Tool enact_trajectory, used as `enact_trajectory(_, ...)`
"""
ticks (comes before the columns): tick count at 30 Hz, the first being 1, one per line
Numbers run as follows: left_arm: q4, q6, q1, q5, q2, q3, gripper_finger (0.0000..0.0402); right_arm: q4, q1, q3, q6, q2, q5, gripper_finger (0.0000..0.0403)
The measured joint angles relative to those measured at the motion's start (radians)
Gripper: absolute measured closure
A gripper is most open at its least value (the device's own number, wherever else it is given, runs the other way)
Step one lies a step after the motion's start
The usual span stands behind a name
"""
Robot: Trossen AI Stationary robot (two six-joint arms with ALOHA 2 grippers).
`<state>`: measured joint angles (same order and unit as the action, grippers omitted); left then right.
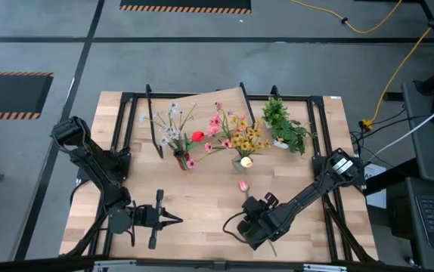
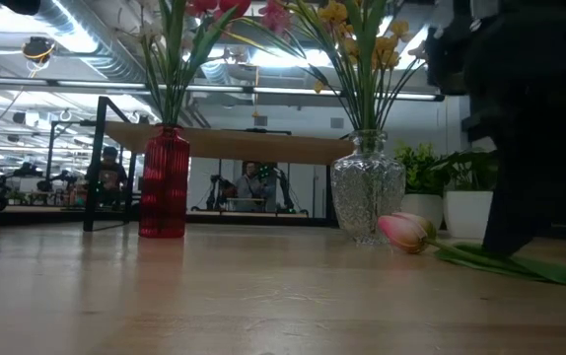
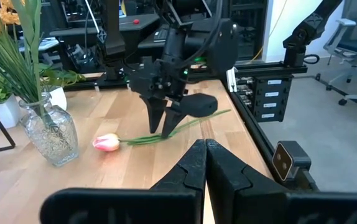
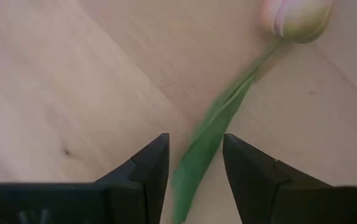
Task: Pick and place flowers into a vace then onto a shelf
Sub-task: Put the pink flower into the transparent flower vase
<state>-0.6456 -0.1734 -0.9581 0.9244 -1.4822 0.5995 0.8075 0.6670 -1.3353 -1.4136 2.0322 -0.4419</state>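
- The right claw [image 4: 194, 165] is held low over the table [image 1: 202, 208], its two fingers set apart with a narrow gap and nothing yet gripped.
- Between those fingers the green stem [image 4: 213, 134] of a pink tulip [image 3: 106, 142] is seen, lying flat on the wood; whether the fingertips touch the table cannot be told.
- The tulip's head lies ahead of the claw, beyond the fingertips, pointing toward a clear glass vase [image 2: 367, 187] that is already filled with yellow flowers [image 1: 241, 140].
- Farther off, past that vase, a red vase [image 2: 164, 182] with pink and white flowers [image 1: 173, 121] is standing, and behind both the shelf [image 2: 234, 146] is raised on black legs; a potted plant [image 1: 283, 125] is set near its end.
- The left claw [image 3: 204, 163] is parked well to the side of the working claw, its fingers pressed together on nothing.
- The step is judged to be the pick-up of the loose tulip.
- Risk: the stem is thin and limp, so it may be missed or slip out if the fingers are closed slightly off its line.
- Risk: if it is gripped this far from the head, the flower may droop and catch on the vase rim or the crowded stems.
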Motion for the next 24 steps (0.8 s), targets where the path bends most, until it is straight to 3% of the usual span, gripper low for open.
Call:
enact_trajectory(10,0.000,0.000,0.000,0.000,0.000,0.000,0.0396,-0.005,-0.025,-0.005,-0.007,0.050,0.030,0.0261)
enact_trajectory(20,0.018,0.001,0.000,0.002,0.000,0.000,0.0397,0.027,-0.028,0.001,0.005,0.013,0.055,0.0389)
enact_trajectory(24,0.030,-0.018,0.000,0.002,0.000,0.000,0.0399,0.043,-0.029,0.003,0.049,-0.005,0.065,0.0386)
